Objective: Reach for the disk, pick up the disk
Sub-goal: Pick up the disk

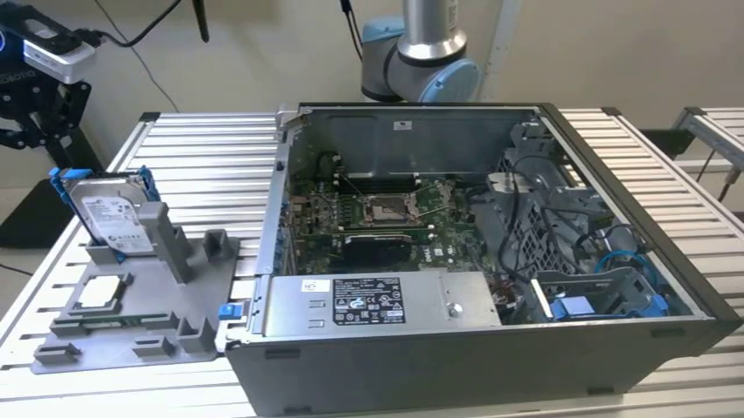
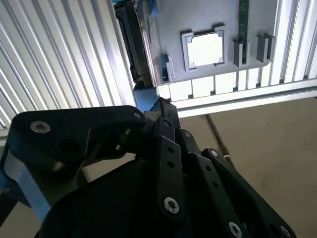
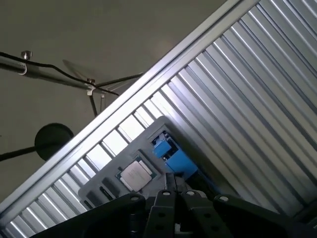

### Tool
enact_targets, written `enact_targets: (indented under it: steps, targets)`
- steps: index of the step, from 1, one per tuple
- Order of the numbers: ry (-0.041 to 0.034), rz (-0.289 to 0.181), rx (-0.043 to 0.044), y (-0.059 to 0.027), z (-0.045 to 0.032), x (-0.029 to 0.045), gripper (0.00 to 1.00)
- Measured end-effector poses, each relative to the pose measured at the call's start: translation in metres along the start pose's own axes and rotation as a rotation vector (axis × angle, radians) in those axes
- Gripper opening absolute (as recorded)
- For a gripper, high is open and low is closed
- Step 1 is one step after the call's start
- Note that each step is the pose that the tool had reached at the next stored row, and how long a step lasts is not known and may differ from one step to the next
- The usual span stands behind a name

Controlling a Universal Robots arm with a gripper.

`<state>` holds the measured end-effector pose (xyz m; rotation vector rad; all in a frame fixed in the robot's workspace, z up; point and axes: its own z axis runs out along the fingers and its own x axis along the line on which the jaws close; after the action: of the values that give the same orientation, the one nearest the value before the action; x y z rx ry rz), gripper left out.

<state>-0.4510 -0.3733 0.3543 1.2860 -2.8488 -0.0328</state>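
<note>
The robot's black gripper [image 3: 171, 181] hangs in the air with nothing in it. In both wrist views its fingers [image 2: 159, 110] come to one narrow tip, clenched against each other. In the exterior view it sits at the upper edge on that view's left, above and behind the disk and well apart from it.

The flat silver-grey metal disk with a white label and a blue plastic bracket [image 1: 107, 213] stands upright on its edge in a slot of a grey plastic holder tray [image 1: 152, 344]. It is at the far end of that tray, leaning slightly. A grey upright post of the tray stands just beside it. In the first wrist view the blue bracket [image 3: 174, 157] shows just past the fingertips.

A small square silver chip [image 1: 103, 292] lies flat in a recess of the same tray, nearer the camera than the disk.

The tray rests on a slatted aluminium counter [image 1: 198, 148]. On the exterior view's right of the tray stands an open dark grey computer case [image 1: 465, 374], with a green circuit board on its floor and a long grey box with a black-and-white sticker [image 1: 372, 300] along its near side. The silver and blue robot arm [image 1: 424, 52] rises behind the case.
</note>
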Motion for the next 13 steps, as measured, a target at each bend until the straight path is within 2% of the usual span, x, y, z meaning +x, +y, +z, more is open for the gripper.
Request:
enact_targets:
  steps: [13]
  targets:
    - [0.0096,-0.159,0.0060,0.0011,0.0000,0.0010,0.00]
